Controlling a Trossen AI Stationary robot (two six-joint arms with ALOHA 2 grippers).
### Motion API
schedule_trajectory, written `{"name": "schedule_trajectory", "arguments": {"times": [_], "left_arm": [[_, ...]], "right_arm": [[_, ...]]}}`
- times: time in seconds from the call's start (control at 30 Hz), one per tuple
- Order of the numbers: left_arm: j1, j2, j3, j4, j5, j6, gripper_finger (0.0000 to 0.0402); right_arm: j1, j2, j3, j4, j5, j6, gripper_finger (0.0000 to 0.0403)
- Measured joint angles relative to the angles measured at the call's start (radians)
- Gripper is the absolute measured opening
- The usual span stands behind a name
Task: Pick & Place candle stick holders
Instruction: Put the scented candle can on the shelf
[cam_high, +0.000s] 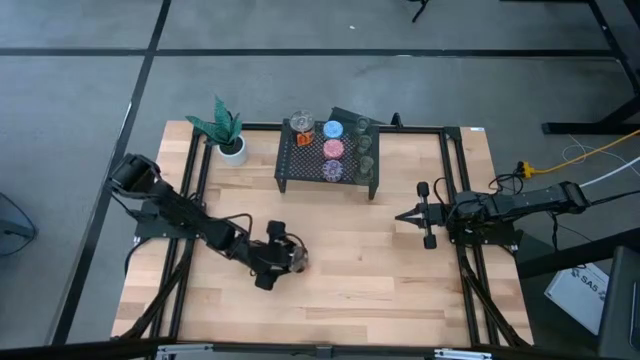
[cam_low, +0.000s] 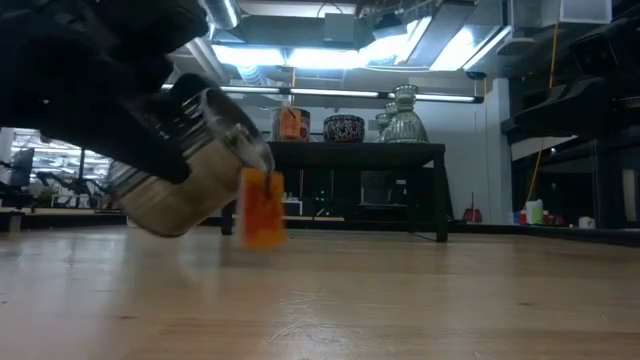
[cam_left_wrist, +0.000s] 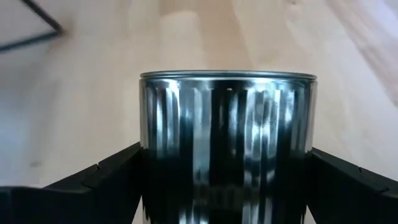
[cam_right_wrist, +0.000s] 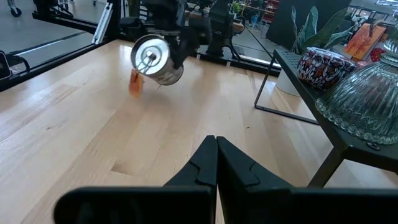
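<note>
Right now the left pincer (cam_high: 285, 255) holds a silvery candle holder (cam_low: 190, 165) tipped sideways just above the desk (cam_high: 380, 270), its orange tag (cam_low: 262, 208) hanging down. Smooth metal could slip and roll away. The right pincer (cam_high: 405, 216) waits, pressed shut, close to the black rack (cam_high: 327, 158).

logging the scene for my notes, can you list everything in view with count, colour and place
silvery holder: one, silver with an orange tag, tilted off the wood in the left claw
holders on the rack: seven; one silvery with orange, blue, pink, purple, three olive-green along the rack's right side
black mesh rack: one, back centre of the table
white pot with green plant: one, left of the rack
table: one, light wood
left claw: closed on the silvery holder, front left
right claw: shut, empty, right side
</note>
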Motion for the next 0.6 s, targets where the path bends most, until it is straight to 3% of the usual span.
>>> {"name": "schedule_trajectory", "arguments": {"times": [0.1, 0.6], "left_arm": [[-0.012, -0.001, 0.0, 0.013, -0.044, 0.039, 0.0366], [0.024, -0.001, 0.0, -0.025, 0.079, -0.064, 0.0379]], "right_arm": [[0.0, 0.0, 0.0, 0.0, 0.0, 0.0, 0.0003], [0.0, 0.0, 0.0, 0.0, 0.0, 0.0, 0.0003]]}}
